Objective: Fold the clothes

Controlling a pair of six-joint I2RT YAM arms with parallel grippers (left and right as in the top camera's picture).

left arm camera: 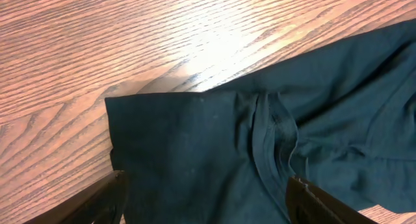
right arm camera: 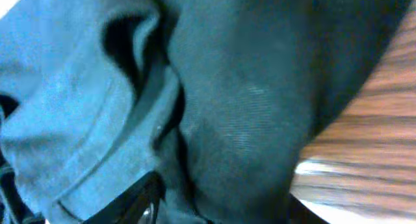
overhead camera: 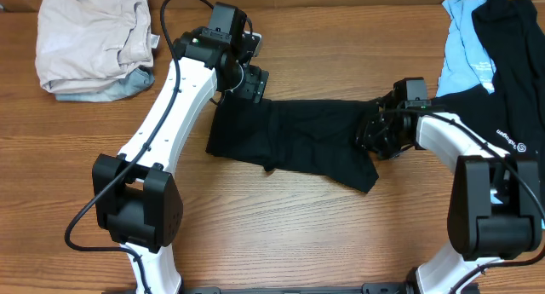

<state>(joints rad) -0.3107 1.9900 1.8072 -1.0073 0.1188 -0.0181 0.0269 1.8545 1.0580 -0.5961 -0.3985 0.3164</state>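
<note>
where left tool [overhead camera: 249, 91] hovers, black garment [overhead camera: 298, 141] lies beneath.

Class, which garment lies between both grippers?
The plain black garment at centre; the beige pile, light blue garment and black logo garment lie off in the far corners.

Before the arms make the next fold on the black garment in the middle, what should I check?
1. Black garment lying flat: not ok, wrinkled, its near right corner trails out.
2. Left jaws over its far left corner: ok, spread open, cloth well below them.
3. Right jaws' hold on its right end: cannot tell, bunched cloth fills the right wrist view.
4. Beige pile out of the way: ok, apart at the far left.
5. Logo garment clear of the right arm: not ok, the arm overlaps its edge in the overhead view.
</note>
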